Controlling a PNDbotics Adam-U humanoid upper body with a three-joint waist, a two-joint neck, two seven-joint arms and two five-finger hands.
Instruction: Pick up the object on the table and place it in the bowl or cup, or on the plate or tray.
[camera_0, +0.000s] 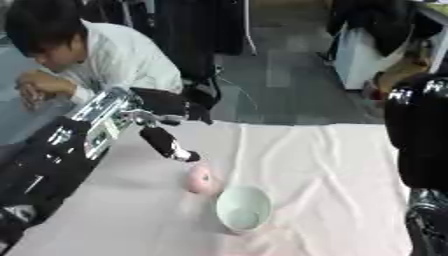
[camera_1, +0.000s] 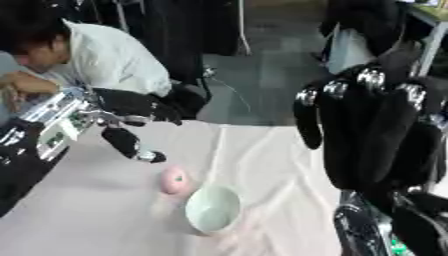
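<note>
One small pink rounded object (camera_0: 199, 179) lies just below the left hand (camera_0: 157, 125), whose fingers hang apart, touching nothing, beside the pale green ceramic bowl (camera_0: 243, 208). It seems light, perhaps soft; pinching its sides should suit. Right hand (camera_1: 367, 130) idles closed.

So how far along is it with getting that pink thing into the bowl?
Nothing is placed yet. The pink object lies on the tablecloth beside the pale bowl, which looks empty. The left hand hangs just above the object, fingers pointing mostly sideways and not closed round it. The right hand is raised and idle, fingers curled. Grasping, lifting and placing remain.
</note>
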